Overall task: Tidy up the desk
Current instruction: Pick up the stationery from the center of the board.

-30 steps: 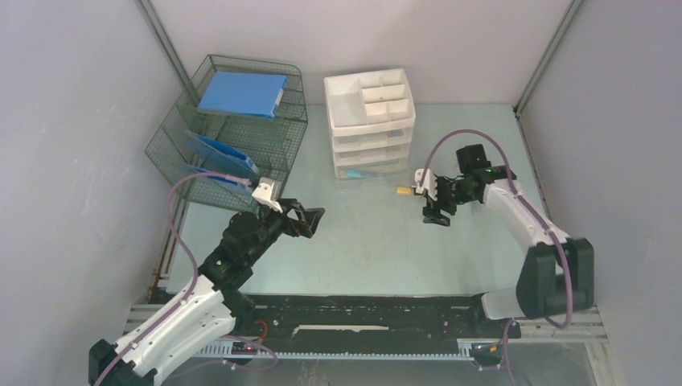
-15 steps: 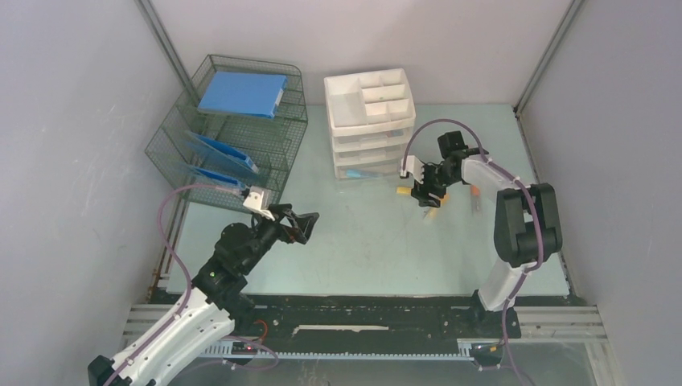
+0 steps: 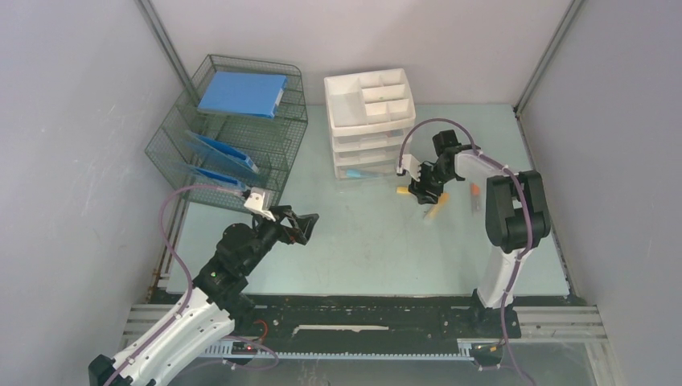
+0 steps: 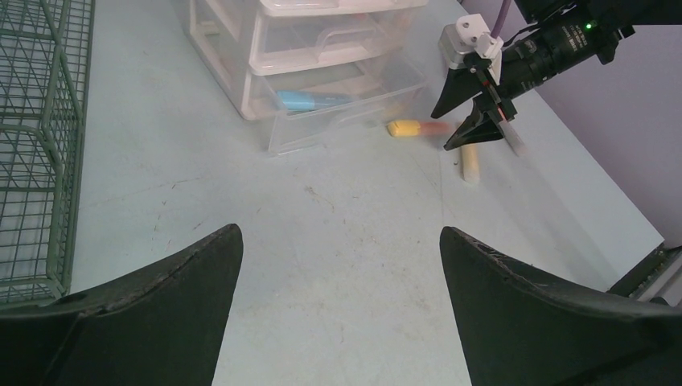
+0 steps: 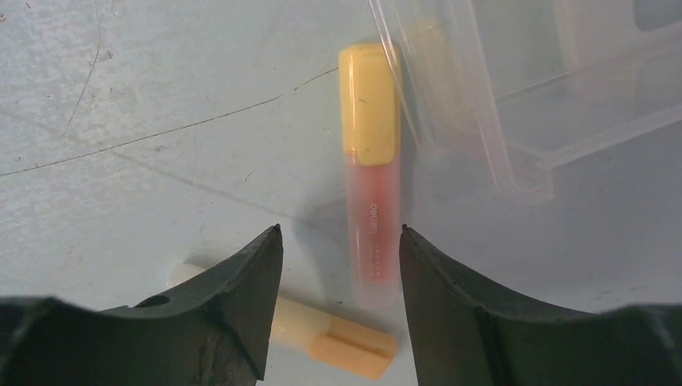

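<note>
The pale mint-green desk (image 3: 362, 249) carries loose pens near its middle right. My right gripper (image 3: 422, 193) is open and hangs low over a pink highlighter with a yellow cap (image 5: 370, 185), which lies between the jaws without touching them. The highlighter also shows in the top view (image 3: 402, 190). A cream marker with an orange cap (image 5: 330, 338) lies crosswise under the jaws and shows in the top view too (image 3: 434, 211). My left gripper (image 3: 301, 225) is open and empty above bare desk (image 4: 338, 233).
A white drawer unit (image 3: 370, 121) stands at the back, its clear bottom drawer (image 5: 515, 104) pulled out beside the highlighter, a blue pen (image 4: 310, 100) inside. A wire rack (image 3: 233, 137) with blue folders stands back left. Another pen (image 3: 474, 195) lies right of the gripper.
My right gripper has moved down and back toward the drawer unit, coming over the yellow-capped highlighter. My left arm drew back slightly and stays open.
</note>
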`<state>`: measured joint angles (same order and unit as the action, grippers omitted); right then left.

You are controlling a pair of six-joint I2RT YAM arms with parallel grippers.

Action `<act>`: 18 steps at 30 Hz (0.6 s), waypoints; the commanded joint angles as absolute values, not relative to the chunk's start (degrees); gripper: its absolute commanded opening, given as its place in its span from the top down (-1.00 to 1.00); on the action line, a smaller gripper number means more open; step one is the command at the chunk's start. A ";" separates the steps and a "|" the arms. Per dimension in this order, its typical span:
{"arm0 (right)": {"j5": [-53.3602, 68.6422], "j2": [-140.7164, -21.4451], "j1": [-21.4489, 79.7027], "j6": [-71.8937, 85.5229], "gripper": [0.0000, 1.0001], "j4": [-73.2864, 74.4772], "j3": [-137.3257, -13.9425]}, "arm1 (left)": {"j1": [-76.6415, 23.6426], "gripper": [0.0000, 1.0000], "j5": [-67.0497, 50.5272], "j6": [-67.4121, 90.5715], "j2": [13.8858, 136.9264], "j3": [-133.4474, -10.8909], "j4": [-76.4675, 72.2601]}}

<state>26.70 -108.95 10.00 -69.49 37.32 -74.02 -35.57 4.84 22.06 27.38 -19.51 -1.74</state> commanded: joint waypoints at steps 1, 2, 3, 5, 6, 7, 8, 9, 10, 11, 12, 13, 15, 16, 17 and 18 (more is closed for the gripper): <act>25.90 -110.04 10.33 -68.82 -0.23 37.23 -75.94 | -35.24 -1.00 6.06 22.27 27.64 -19.78 -2.29; 25.78 -110.23 10.29 -68.82 -0.22 37.36 -75.90 | -35.24 -1.00 6.05 22.27 27.73 -19.78 -2.34; 25.69 -110.36 10.28 -68.91 -0.20 37.48 -75.90 | -35.24 -1.00 6.06 22.25 27.82 -19.79 -2.37; 25.53 -110.68 10.35 -69.05 -0.16 37.79 -75.91 | -35.24 -1.00 6.06 22.31 27.86 -19.78 -2.37; 25.45 -110.80 10.41 -69.19 -0.13 38.06 -75.86 | -35.18 -1.00 6.02 22.40 27.91 -19.70 -2.37; 25.41 -110.94 10.54 -69.29 -0.09 38.33 -75.86 | -35.24 -1.00 5.94 22.42 27.87 -19.69 -2.37; 25.40 -111.02 10.59 -69.53 -0.06 38.75 -75.85 | -35.20 -1.00 5.96 22.49 27.86 -19.69 -2.40; 25.40 -111.08 10.74 -69.81 -0.03 39.22 -75.85 | -35.24 -1.00 5.93 22.55 27.86 -19.70 -2.38; 25.28 -111.17 10.83 -69.93 0.01 39.51 -75.85 | -35.20 -1.00 5.89 22.63 27.81 -19.69 -2.37; 25.17 -111.26 10.97 -70.05 0.05 39.81 -75.85 | -35.24 -1.00 5.89 22.67 27.71 -19.71 -2.37; 25.06 -111.27 11.13 -70.13 0.10 40.03 -75.85 | -35.24 -1.00 5.81 22.75 27.61 -19.62 -2.37; 24.98 -111.20 11.31 -70.14 0.15 40.19 -75.85 | -35.19 -1.00 5.80 22.83 27.53 -19.60 -2.37; 24.96 -111.07 11.71 -70.26 0.28 40.49 -75.88 | -35.24 -1.00 5.80 22.93 27.26 -19.52 -2.38; 24.86 -111.02 11.91 -70.23 0.34 40.53 -75.85 | -35.22 -1.00 5.73 23.02 27.15 -19.45 -2.37; 24.87 -110.94 12.10 -70.16 0.40 40.64 -75.85 | -35.24 -1.00 5.70 23.15 26.98 -19.43 -2.42; 24.87 -110.80 12.31 -70.14 0.47 40.81 -75.85 | -35.24 -1.00 5.63 23.19 26.89 -19.39 -2.39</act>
<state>24.47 -110.13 10.98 -69.82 38.04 -74.76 -35.57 5.39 22.15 27.70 -19.49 -1.52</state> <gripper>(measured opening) 0.318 0.996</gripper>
